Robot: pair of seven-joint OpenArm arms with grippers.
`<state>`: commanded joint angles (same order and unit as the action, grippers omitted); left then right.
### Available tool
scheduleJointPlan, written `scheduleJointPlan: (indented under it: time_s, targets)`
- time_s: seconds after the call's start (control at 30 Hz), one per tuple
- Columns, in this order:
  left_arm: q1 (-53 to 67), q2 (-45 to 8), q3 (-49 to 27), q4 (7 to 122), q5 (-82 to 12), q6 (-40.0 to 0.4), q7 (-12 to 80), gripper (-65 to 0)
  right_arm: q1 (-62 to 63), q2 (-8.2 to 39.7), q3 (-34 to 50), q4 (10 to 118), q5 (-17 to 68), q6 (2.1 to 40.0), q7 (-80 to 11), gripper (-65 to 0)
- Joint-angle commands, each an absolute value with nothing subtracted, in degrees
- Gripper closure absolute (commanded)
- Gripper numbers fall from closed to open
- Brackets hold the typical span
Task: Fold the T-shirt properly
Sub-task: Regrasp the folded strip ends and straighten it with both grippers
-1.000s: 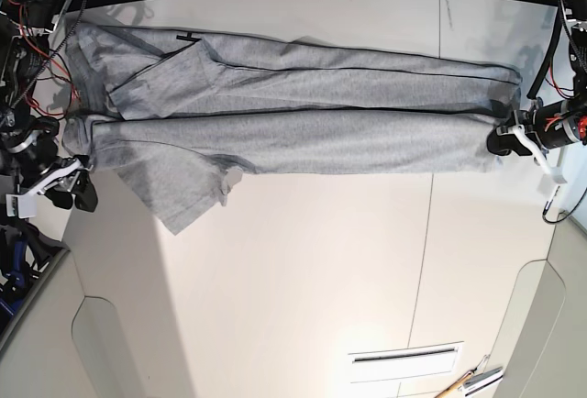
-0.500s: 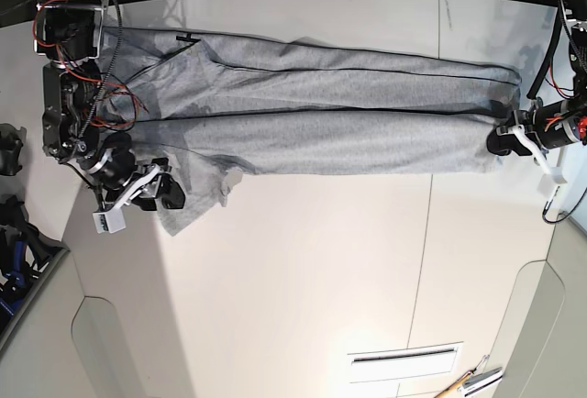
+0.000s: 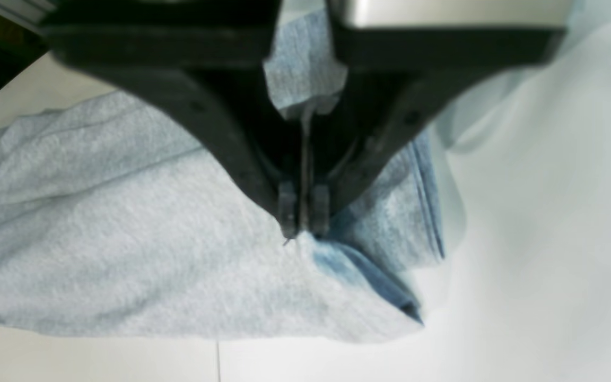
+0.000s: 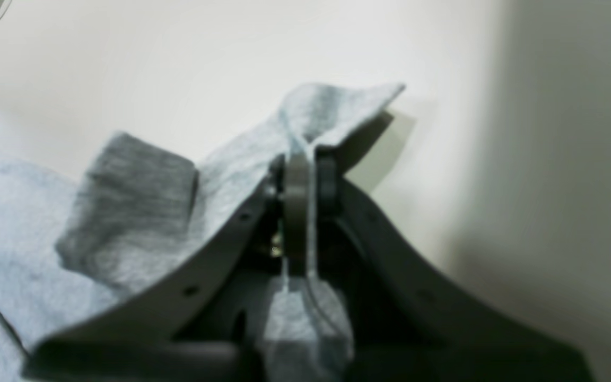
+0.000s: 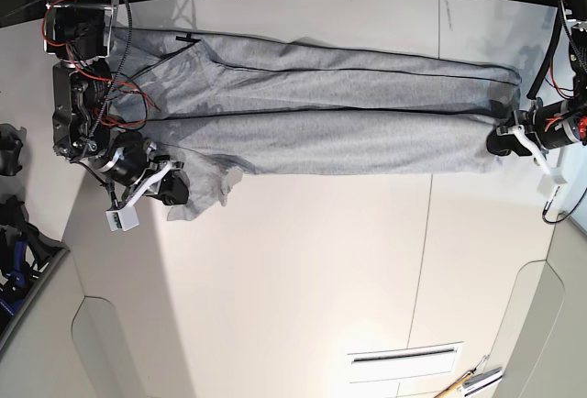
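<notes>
- My right end effector (image 5: 174,194) is clenched on the sleeve-like flap (image 5: 213,185), near left; I judge I'm tucking it, so next: lift and fold it inward.
- My left end effector (image 5: 501,144) pinches the right edge.
- The T-shirt (image 5: 321,143) lies across the counter's (image 5: 275,279) far half.

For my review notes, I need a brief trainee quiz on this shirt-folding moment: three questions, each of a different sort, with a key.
1. True or false: the left pincer is closed on the T-shirt.
2. Multiple choice: in the base view, where does the white slotted panel lie relative to the shirt?
A) Beyond its far edge
B) Nearer the bottom of the picture
C) On top of it
3. Fill in the blank: the right pincer has a fold of ____ between its fingertips.

Key: 1 true; 2 B; 3 fabric
</notes>
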<state>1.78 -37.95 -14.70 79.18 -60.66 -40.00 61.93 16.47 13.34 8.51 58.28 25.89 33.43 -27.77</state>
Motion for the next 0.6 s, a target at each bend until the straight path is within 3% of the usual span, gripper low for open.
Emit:
scheduleJointPlan:
  time_s: [0.13, 0.37, 0.6]
  targets:
    - [1.78, -38.22, -14.72, 79.20, -60.66, -40.00, 61.95, 0.0, 15.79, 13.34, 9.61, 62.92, 26.00, 33.43, -32.88, 0.0]
    - [2.33, -39.22, -15.79, 80.68, -61.08, -40.00, 63.33, 0.0, 4.58, 13.34, 16.80, 83.13, 30.48, 33.45, -38.09, 0.0]
    - [7.86, -39.24, -17.72, 91.02, -61.06, -40.00, 65.21, 0.0, -6.57, 13.52, 24.60, 96.14, 36.62, 33.45, -41.01, 0.0]
